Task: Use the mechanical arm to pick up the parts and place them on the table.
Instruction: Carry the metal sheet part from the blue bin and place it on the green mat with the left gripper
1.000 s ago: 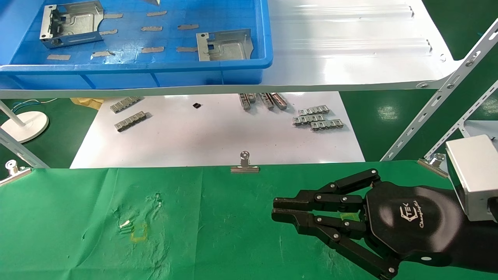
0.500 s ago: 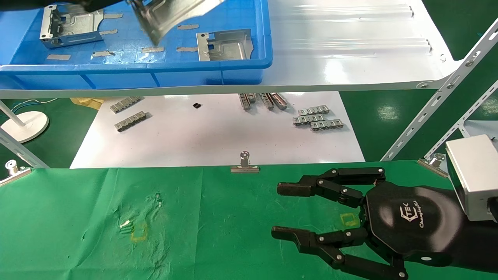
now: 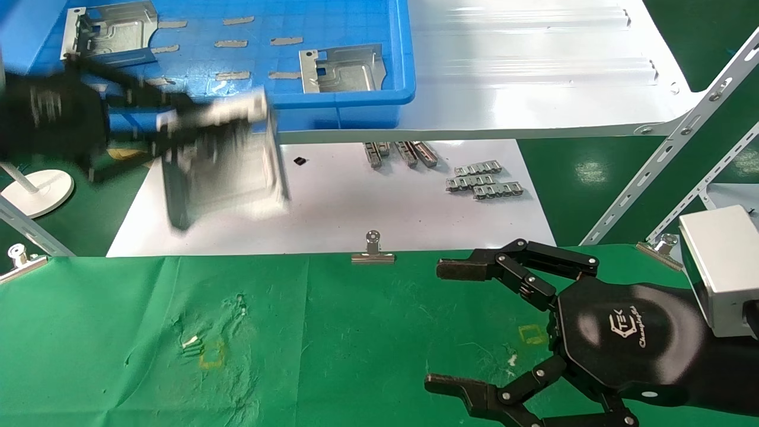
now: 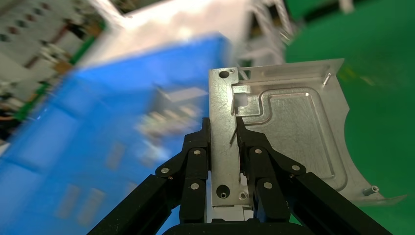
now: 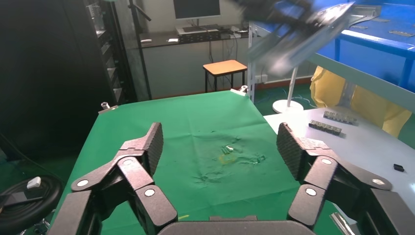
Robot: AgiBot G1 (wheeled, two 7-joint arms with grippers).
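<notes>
1. Off the front edge of the blue bin (image 3: pixel 356 101), above the white sheet (image 3: pixel 356 219), your left end effector (image 3: pixel 178 118) hangs in the air, clamped on a metal bracket (image 3: pixel 231 172).
2. In the left wrist view, you see its black fingers (image 4: pixel 195 171) pinching one flat edge of that bracket (image 4: pixel 288 127), with the plate standing out beyond the tips.
3. Inside the bin you have two more brackets: one at the far left corner (image 3: pixel 109 29), one near the front right wall (image 3: pixel 341 68).
4. Over the right side of the green bench (image 3: pixel 296 344), your right end effector (image 3: pixel 442 326) hangs high with its fingers spread wide and nothing between them.
5. The right wrist view shows both pads (image 5: pixel 151 142) well apart, bare green cloth beyond them.
6. On the white sheet lie small ribbed strips (image 3: pixel 483 181).
</notes>
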